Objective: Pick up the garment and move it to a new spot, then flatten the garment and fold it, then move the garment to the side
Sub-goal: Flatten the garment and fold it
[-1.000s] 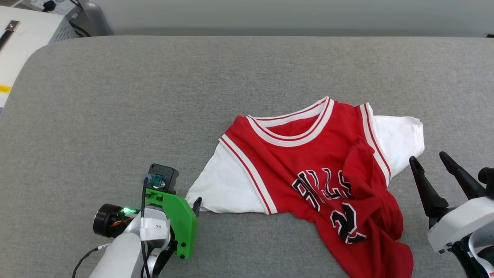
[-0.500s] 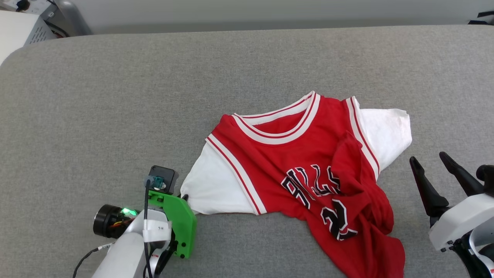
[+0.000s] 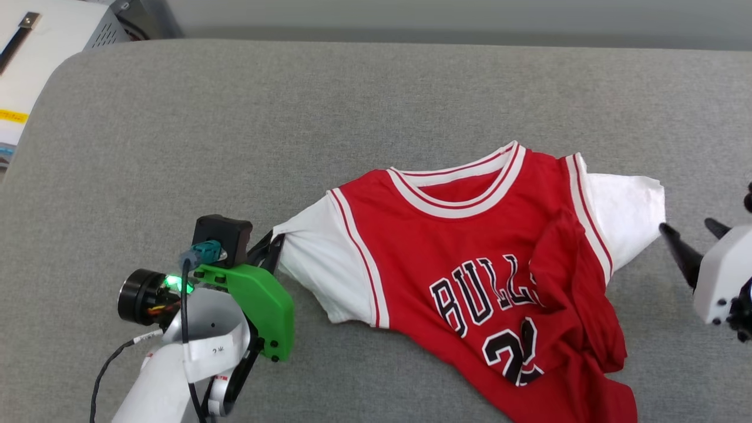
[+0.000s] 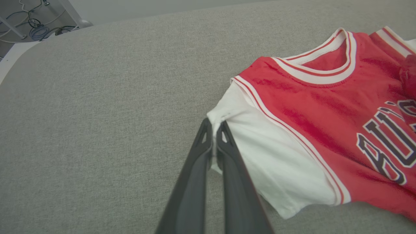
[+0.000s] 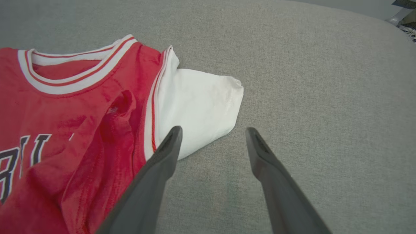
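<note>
1. Red jersey cloth with white short sleeves, the garment is lying face up on the grey fabric-covered desk. It is sitting right of the middle in the head view, with its striped collar pointing toward the far edge.
2. Black lettering outlined in white and a number are showing across the chest. On the robot's right side the red body is bunching into a folded ridge, and the lower hem is running off the bottom of the head view.
3. The left fingers are pressing together with almost no gap between them. They are pinching the outer edge of the white sleeve on the robot's left.
4. In the left wrist view, the left fingers are clamping a thin fold of that sleeve between their tips, and the cloth is puckering at the grip.
5. The right fingers are standing wide apart and holding nothing. They are hovering just beside the other white sleeve, at the right edge of the head view.
6. In the right wrist view, one of the right fingers is overlapping the lower edge of that sleeve, while the other is hanging over bare desk. Neither tip is touching cloth.
</note>
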Available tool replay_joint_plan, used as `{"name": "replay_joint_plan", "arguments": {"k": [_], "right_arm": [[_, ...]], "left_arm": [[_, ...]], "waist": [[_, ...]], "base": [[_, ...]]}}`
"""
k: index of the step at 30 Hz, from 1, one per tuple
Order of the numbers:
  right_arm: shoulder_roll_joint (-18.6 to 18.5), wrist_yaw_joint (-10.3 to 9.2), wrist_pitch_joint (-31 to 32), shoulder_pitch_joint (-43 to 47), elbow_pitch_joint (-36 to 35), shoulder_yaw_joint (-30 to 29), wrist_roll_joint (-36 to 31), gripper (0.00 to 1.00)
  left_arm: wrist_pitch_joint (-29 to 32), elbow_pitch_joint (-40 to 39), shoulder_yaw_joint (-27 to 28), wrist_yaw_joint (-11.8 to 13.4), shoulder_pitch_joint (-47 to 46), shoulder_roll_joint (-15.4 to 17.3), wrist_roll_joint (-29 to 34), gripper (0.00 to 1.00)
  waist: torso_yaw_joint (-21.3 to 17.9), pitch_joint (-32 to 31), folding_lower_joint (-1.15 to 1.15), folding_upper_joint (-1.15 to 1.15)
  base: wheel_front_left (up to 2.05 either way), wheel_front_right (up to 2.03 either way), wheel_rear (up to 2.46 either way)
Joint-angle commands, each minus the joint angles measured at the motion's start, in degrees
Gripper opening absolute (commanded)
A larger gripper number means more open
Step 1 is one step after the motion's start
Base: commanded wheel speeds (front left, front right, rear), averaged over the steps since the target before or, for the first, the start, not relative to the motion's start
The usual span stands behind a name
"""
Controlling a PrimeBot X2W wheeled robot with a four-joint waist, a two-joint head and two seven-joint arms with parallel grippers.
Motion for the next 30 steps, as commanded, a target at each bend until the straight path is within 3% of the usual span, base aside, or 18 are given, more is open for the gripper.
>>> {"name": "replay_joint_plan", "arguments": {"k": [1,10,18,26,27,29,30], "right_arm": [[-0.1,-0.03,2.3,-2.7,1.4,-0.9,0.9,1.00],[-4.0,-0.03,15.2,-14.8,10.8,-1.9,1.3,1.00],[-7.6,-0.03,17.5,-20.3,16.3,1.2,-0.7,1.00],[-9.2,-0.03,20.4,-19.3,20.2,6.5,1.9,1.00],[-9.3,-0.03,20.4,-19.0,20.3,7.0,2.2,0.85],[-9.4,-0.03,20.2,-18.4,20.6,7.7,3.0,0.00],[-9.6,-0.03,20.0,-18.2,20.7,8.1,3.4,0.00]], "left_arm": [[0.6,-1.8,-0.1,0.5,0.6,0.3,-0.1,0.00],[3.2,-9.7,-2.0,0.5,-0.6,-0.4,-0.3,0.00],[2.7,-10.7,-3.3,0.1,-2.0,-1.3,-0.4,0.00],[1.7,-9.4,-4.2,-0.5,-3.1,-2.0,-0.8,0.00],[1.7,-9.3,-4.2,-0.5,-3.1,-2.0,-0.9,0.00],[1.5,-9.0,-4.2,-0.5,-3.2,-2.0,-0.9,0.00],[1.4,-8.8,-4.2,-0.5,-3.3,-2.0,-1.0,0.00]], "waist": [[1.7,2.2,0.00,0.00],[5.9,8.0,0.00,0.00],[8.0,11.2,0.00,0.00],[8.8,12.2,0.00,0.00],[8.8,12.3,0.00,0.00],[8.9,12.3,0.00,0.00],[8.9,12.2,0.00,0.00]], "base": [[0.00,0.00,0.00],[0.00,0.00,0.00],[0.00,0.00,0.00],[0.00,0.00,0.00],[0.00,0.00,0.00],[0.00,0.00,0.00],[0.00,0.00,0.00]]}}
